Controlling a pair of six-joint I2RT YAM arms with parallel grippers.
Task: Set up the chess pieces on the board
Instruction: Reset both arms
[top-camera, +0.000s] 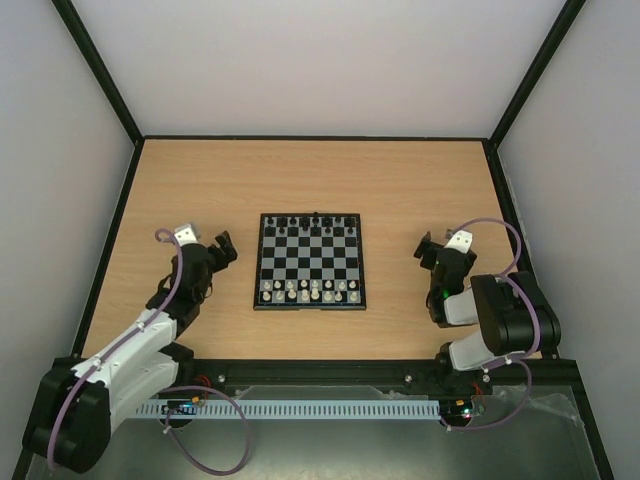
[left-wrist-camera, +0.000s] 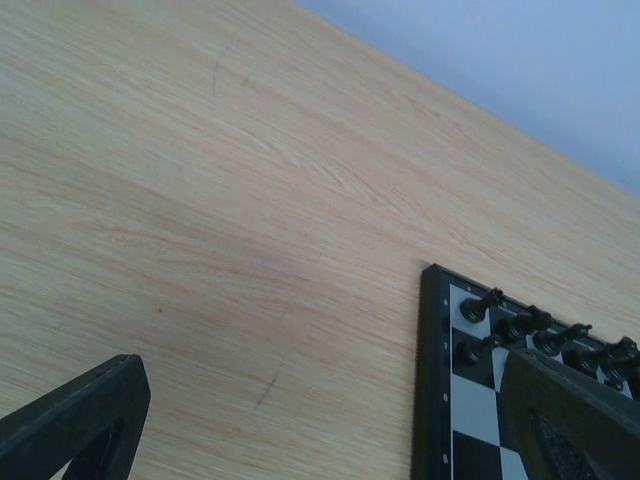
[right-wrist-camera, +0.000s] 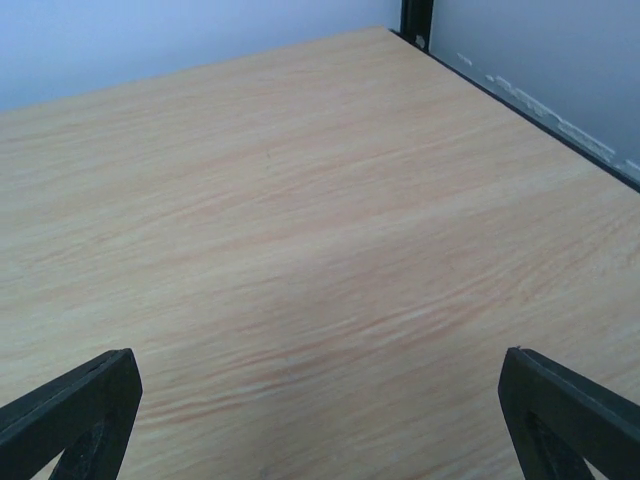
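Looking down on the board (top-camera: 308, 262), I see it lying flat near the middle of the desk (top-camera: 400, 180), square to the desk's edges. Black chess pieces (top-camera: 308, 222) stand along its 12 o'clock side and whitish chess pieces (top-camera: 306, 290) along its 6 o'clock side, with open checks between the two groups. They are too small for me to tell one man from another or to count them.

At 9 o'clock from the board, just off its rim, the left gripper (top-camera: 222, 246) hangs over the wood, jaws spread wide and released, grasping no piece. Its wrist camera catches one corner of the board at about 4 o'clock in the view, with a few black men upright on the first checks.

At 3 o'clock from the board, somewhat further off, the right gripper (top-camera: 428, 248) is likewise spread and released. Its wrist camera looks across wood grain toward a black frame post (right-wrist-camera: 416, 20) at 1 o'clock.
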